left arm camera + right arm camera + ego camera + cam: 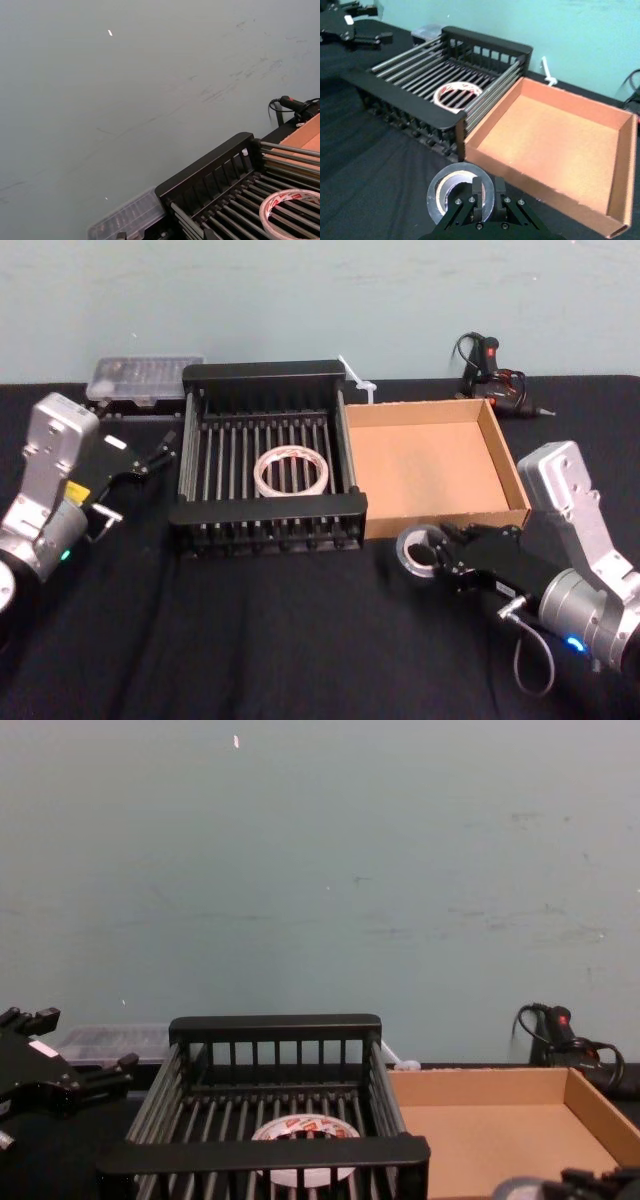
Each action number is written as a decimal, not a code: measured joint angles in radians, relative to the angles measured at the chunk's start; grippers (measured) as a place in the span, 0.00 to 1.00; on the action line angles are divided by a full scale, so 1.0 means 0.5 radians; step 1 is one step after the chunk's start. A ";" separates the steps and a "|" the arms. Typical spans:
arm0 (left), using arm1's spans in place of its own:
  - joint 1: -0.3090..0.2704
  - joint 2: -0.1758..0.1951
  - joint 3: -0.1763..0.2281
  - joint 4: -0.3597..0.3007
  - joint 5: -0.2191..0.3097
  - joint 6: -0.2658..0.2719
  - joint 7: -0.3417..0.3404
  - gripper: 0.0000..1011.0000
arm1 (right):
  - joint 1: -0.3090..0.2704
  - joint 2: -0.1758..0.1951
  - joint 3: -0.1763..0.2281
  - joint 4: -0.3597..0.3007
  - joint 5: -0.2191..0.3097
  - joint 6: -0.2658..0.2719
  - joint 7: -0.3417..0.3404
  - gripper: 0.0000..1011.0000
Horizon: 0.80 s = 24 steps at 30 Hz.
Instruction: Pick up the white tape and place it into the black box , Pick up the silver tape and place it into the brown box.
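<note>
Table [300,640] — covered in black cloth, wrinkled in places. Clear plastic case [137,379] at the far left edge against the wall, its small contents too blurred to identify. Black glue gun [495,378] with coiled cord lies at the far right, near the wall. White zip tie [358,379] between them — pale, thin, angled. Wall [320,870] behind: pale green-grey, scuffed.
</note>
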<state>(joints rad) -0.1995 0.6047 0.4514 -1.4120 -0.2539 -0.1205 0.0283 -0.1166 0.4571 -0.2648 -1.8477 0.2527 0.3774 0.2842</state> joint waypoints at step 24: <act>0.000 0.000 0.000 0.000 0.000 0.000 0.000 0.99 | 0.079 -0.139 0.139 0.107 -0.053 -0.095 -0.111 0.15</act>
<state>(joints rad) -0.1995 0.6047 0.4514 -1.4120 -0.2539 -0.1205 0.0283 -0.0769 0.3877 -0.1950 -1.7942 0.2260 0.3301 0.2286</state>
